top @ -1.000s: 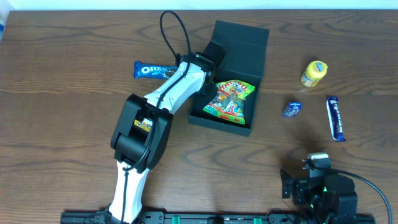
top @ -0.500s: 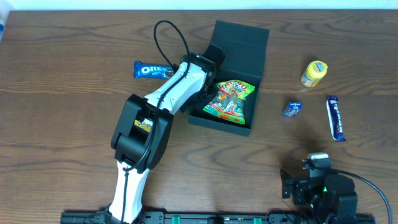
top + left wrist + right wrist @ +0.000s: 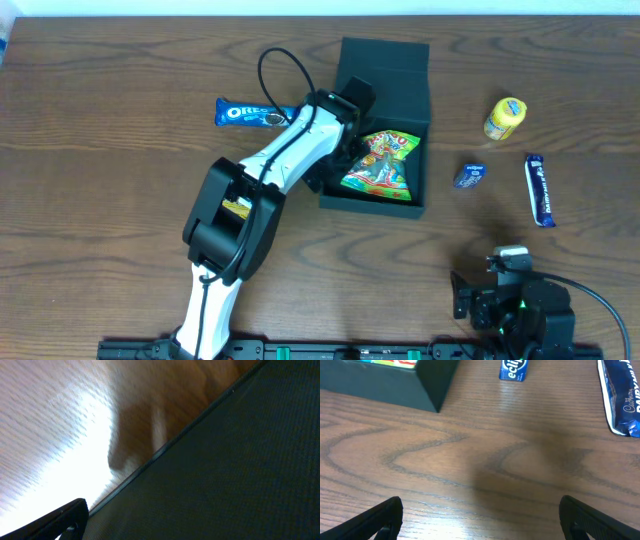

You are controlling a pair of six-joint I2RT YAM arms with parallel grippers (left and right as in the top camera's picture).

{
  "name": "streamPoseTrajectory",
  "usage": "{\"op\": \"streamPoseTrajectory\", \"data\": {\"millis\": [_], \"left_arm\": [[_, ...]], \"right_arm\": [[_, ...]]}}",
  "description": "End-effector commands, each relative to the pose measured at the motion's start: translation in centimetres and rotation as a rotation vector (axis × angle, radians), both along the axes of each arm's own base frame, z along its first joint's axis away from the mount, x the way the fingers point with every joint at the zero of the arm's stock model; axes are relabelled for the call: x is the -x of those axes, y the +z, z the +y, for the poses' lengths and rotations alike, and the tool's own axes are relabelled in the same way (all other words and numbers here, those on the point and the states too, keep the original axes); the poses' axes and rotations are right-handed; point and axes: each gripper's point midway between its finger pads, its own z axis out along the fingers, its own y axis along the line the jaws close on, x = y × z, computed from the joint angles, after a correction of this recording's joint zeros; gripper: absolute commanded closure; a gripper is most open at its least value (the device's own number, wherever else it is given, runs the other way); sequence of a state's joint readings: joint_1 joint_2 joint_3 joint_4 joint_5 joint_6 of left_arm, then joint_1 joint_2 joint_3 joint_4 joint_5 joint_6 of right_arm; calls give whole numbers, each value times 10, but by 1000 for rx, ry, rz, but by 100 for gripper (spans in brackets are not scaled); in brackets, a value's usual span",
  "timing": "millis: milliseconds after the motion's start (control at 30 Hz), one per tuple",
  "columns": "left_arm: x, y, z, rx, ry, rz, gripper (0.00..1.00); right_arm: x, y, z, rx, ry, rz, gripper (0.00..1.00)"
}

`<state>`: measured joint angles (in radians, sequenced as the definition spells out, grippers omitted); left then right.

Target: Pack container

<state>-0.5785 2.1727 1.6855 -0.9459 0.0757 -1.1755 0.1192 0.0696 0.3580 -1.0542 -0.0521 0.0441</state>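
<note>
The container is a dark teal-black square box with its flap lid standing open at the back. It holds a bright green and red snack bag. My left gripper is at the box's left wall, near the back corner. In the left wrist view the dark box wall fills the lower right of the frame. One finger shows at the lower left, set wide; the left gripper looks open. My right gripper is open and empty above bare wood at the front right, and also shows in the overhead view. The box's corner is ahead of it.
An Oreo packet lies left of the box, beside my left arm. Right of the box lie a yellow tub, a small blue packet and a dark blue chocolate bar. The last two also show in the right wrist view, the blue packet and the bar.
The container has slid to the right and turned squarer to the table, with the snack bag in it. My left gripper has moved right with it. The right arm has not moved.
</note>
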Motion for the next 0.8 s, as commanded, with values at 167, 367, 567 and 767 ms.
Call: {"op": "streamPoseTrajectory", "data": {"millis": [167,367,567,767], "left_arm": [[5,14,-9,12,67,-22,5],[-12,42,17,-110,29,-164,5],[-22,107,26,-157,-184,-344,5],[5,156,30,-193,-528,-407,5]], "right_arm": [[1,-3,-2,0,-14,5,1],[1,-3,-2,0,-14,5,1],[1,-3,-2,0,-14,5,1],[1,-3,-2,0,-14,5,1]]}}
